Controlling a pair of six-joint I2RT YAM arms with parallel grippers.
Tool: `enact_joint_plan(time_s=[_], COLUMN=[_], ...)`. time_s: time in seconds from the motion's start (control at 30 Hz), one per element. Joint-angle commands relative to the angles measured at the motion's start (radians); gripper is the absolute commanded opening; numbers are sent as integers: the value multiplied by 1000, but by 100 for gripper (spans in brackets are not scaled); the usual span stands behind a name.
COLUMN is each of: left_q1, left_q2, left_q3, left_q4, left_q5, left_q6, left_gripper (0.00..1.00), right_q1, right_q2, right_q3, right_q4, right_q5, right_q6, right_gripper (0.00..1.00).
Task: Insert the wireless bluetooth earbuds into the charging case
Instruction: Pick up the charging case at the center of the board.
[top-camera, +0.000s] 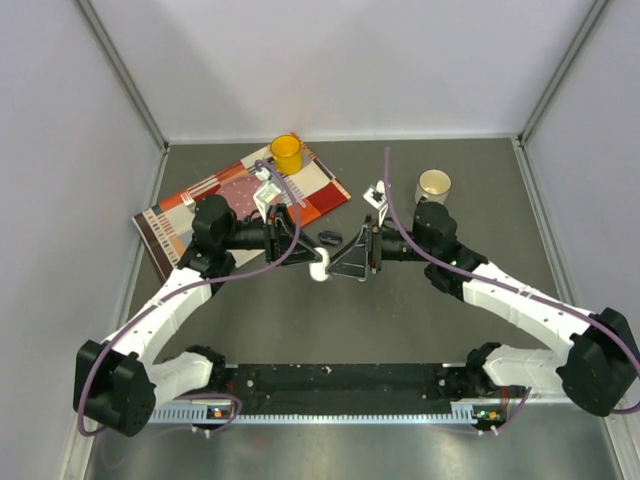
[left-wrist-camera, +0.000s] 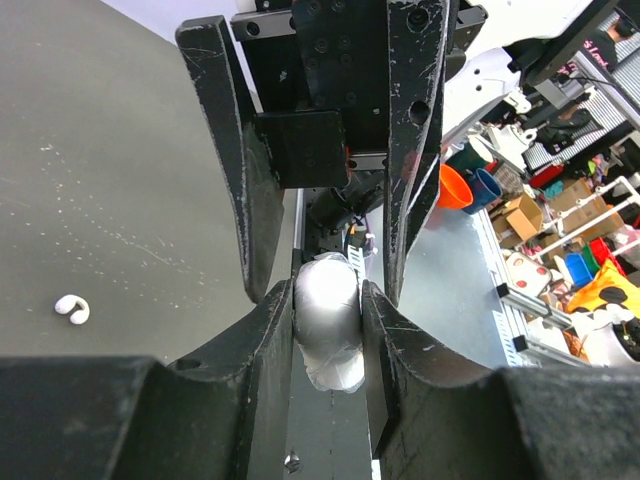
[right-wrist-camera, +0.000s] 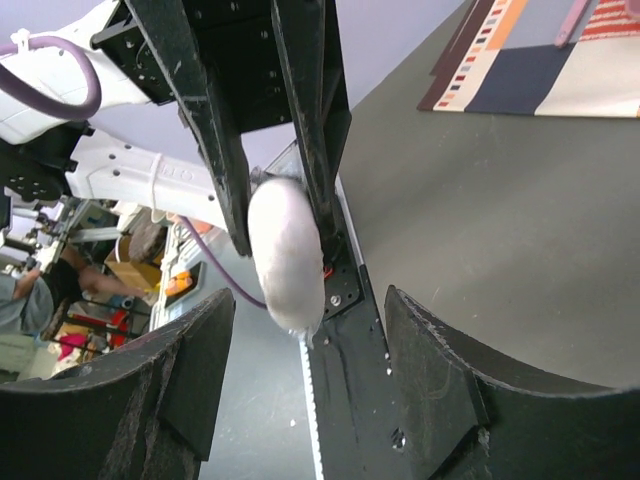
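Grey counter, contents as we find them, left to right.

1. Striped placemat, far left, with a yellow cup on its far corner. Not part of the job.
2. White earbud, one, curled, loose on the counter. We see it only in the left wrist view, off to the left of the fingers and well apart from them. We cannot place it in the top view. Other buds: none found.
3. Left end effector, pressed together on a white case. It pinches the case across its narrow width and holds it clear of the counter.
4. Dark oval case, on the counter just beyond the two end effectors. Lid state: too small to tell.
5. Right end effector, spread, pointed head-on at the left one, holding nothing.
6. Beige mug, far right.

Relation that matters: the white case's long axis runs front to back, across the line between the two end effectors. The case sits between the right one's spread fingers or just short of them. We judge the right arm best placed to take it. The bud looks nearer the right arm.
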Motion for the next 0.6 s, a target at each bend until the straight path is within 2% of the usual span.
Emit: enact_joint_plan(time_s=[0.0, 0.3, 0.33, 0.4, 0.5, 0.57], left_q1=[-14, -19, -20, -22, -25, -25], left_q2=[8, 11, 14, 17, 18, 15], left_q3=[26, 23, 23, 21, 18, 16], left_q4=[56, 55, 55, 55, 55, 55], left_q5=[25, 18, 19, 16, 12, 4], left_q6=[-14, -16, -16, -16, -16, -16], left_gripper=[0, 0, 0, 0, 0, 0], right_q1=[26, 43, 43, 44, 44, 44], right_q2=[20, 60, 60, 62, 71, 79], right_q3=[-8, 4, 3, -2, -9, -16], right_q4=[140, 172, 185, 205, 244, 265], right_q5=[51, 53, 54, 54, 50, 48], right_q6=[24, 40, 47, 55, 86, 95], right_gripper=[61, 49, 44, 40, 28, 16])
